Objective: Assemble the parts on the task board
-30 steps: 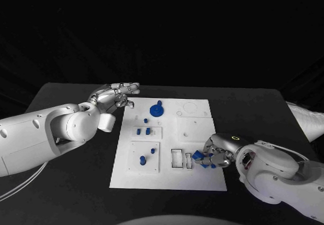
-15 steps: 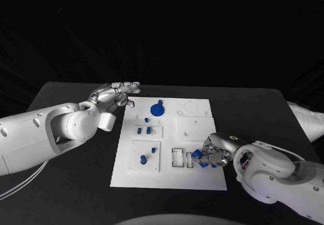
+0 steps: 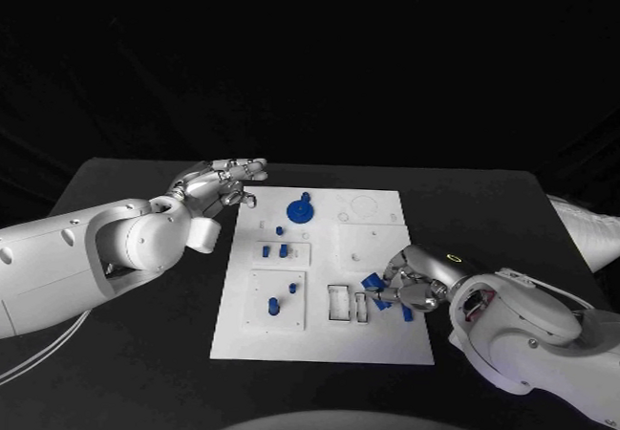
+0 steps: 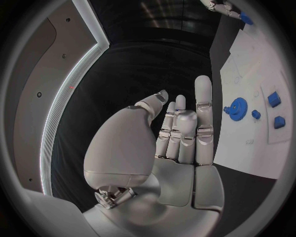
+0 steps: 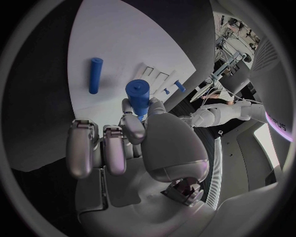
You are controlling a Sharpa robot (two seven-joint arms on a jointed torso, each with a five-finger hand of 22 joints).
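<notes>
Your right hand [image 3: 406, 288] pinches a short blue plastic cylinder [image 5: 138, 97] just above the white task board [image 3: 319, 342], near its right edge — pick-up done, I judge, insertion pending. Another blue peg [image 5: 95, 75] lies loose on the board. Next you need its matching rectangular box — align lengthwise. Your left hand [image 3: 220, 181] hovers spread, holding nothing, beside the board's far-left corner.

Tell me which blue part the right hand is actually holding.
The blue cylinder pinched in the right hand, raised off the task board. The other blue cylinder lies loose on the board beside it, untouched.
</notes>
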